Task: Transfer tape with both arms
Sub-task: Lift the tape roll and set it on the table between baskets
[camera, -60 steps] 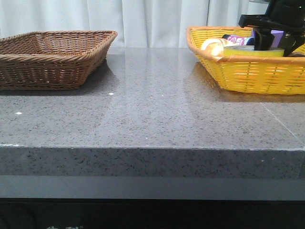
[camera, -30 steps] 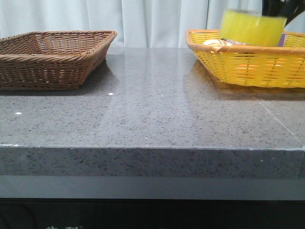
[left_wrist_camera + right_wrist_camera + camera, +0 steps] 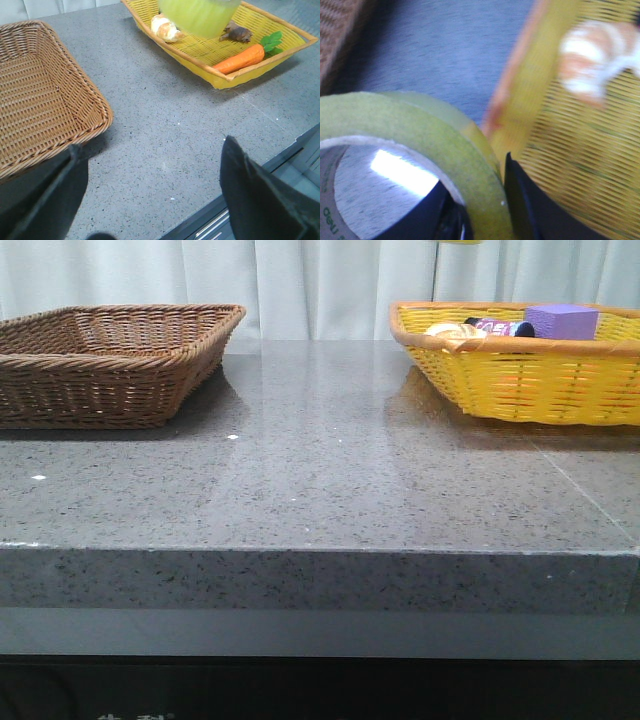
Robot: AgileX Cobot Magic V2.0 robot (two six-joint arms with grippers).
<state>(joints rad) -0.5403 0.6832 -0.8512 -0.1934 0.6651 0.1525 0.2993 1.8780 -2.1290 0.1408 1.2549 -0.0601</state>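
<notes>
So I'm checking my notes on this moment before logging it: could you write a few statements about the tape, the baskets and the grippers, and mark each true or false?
1. The tape is gripped by the right gripper. True: one finger is inside the core, one outside.
2. The tape lies in the brown basket. False: that basket looks empty and the tape is held up in the air.
3. The left gripper is open and holds nothing. True.
4. A carrot lies in the yellow basket. True.
5. The purple block sits on the grey table. False: it is in the yellow basket.
</notes>
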